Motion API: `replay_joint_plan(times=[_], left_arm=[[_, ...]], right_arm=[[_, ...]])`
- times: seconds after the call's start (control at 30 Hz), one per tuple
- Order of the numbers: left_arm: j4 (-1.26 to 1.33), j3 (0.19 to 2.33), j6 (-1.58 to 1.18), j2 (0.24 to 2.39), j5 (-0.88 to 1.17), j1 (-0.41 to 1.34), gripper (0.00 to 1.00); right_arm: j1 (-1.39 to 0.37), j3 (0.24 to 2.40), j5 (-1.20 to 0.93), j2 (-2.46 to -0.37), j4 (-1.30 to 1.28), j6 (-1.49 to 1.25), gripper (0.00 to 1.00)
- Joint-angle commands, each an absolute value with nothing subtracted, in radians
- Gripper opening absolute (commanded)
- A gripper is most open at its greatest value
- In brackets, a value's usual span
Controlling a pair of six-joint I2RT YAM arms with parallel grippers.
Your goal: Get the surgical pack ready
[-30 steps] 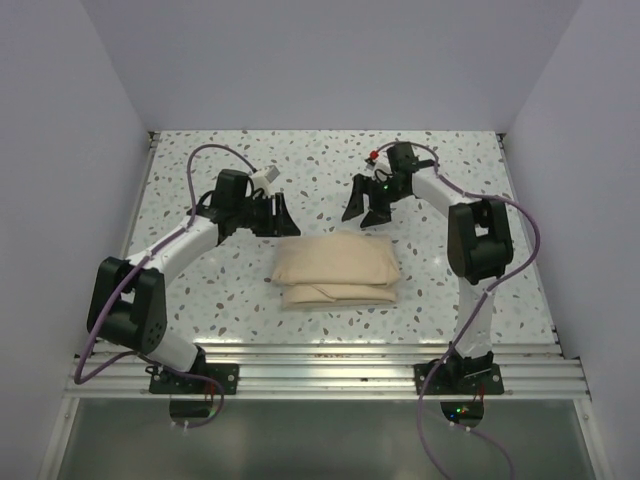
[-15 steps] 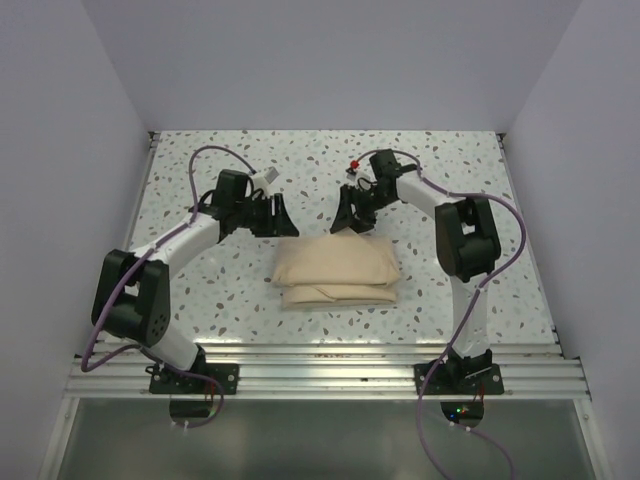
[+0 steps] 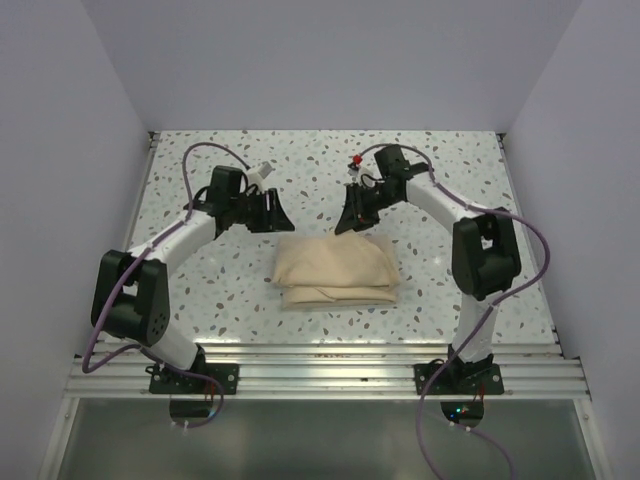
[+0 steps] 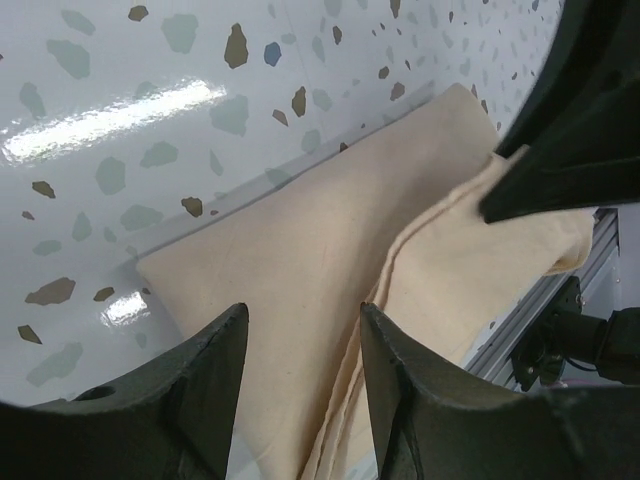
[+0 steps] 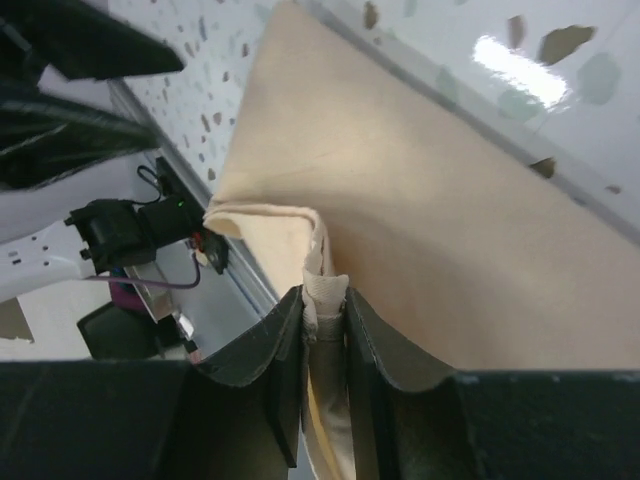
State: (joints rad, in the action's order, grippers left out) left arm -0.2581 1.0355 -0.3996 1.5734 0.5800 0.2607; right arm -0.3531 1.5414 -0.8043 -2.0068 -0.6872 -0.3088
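The surgical pack shows as a tan wrap sheet (image 3: 335, 268) folded into a bundle at the middle of the speckled table. My right gripper (image 3: 352, 222) is at the bundle's far edge, shut on a pinched fold of the wrap (image 5: 430, 230); the cloth stands bunched between the right gripper's (image 5: 324, 292) fingers. My left gripper (image 3: 280, 222) hovers open near the far left corner. Its jaws (image 4: 302, 310) stand apart above the wrap's (image 4: 300, 240) layered edge with nothing between them.
The table's metal rail (image 3: 320, 350) runs along the near edge behind the arm bases. White walls close in the left, right and far sides. In the left wrist view the right arm's black finger (image 4: 590, 110) sits at the upper right.
My right gripper has swung left and down to the wrap's far edge and closed on a fold of it. The left gripper has barely moved.
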Motion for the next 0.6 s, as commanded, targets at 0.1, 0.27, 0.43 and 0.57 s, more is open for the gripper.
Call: replay_joint_plan(times=[0.1, 0.27, 0.43, 0.57], left_arm=[[-0.287, 1.085, -0.379, 1.552, 0.584, 0.233, 0.52], [-0.337, 1.078, -0.365, 1.545, 0.560, 0.233, 0.53], [-0.357, 1.042, -0.367, 1.536, 0.568, 0.233, 0.53], [-0.393, 1.029, -0.354, 1.531, 0.560, 0.233, 0.53]], right_arm=[[-0.431, 1.421, -0.847, -1.722, -0.785, -0.308, 0.25], [-0.489, 1.195, -0.827, -1.580, -0.847, -0.287, 0.30], [-0.506, 0.999, -0.821, -1.432, -0.880, -0.290, 0.52], [-0.500, 1.055, -0.717, -1.356, -0.899, -0.319, 0.75]])
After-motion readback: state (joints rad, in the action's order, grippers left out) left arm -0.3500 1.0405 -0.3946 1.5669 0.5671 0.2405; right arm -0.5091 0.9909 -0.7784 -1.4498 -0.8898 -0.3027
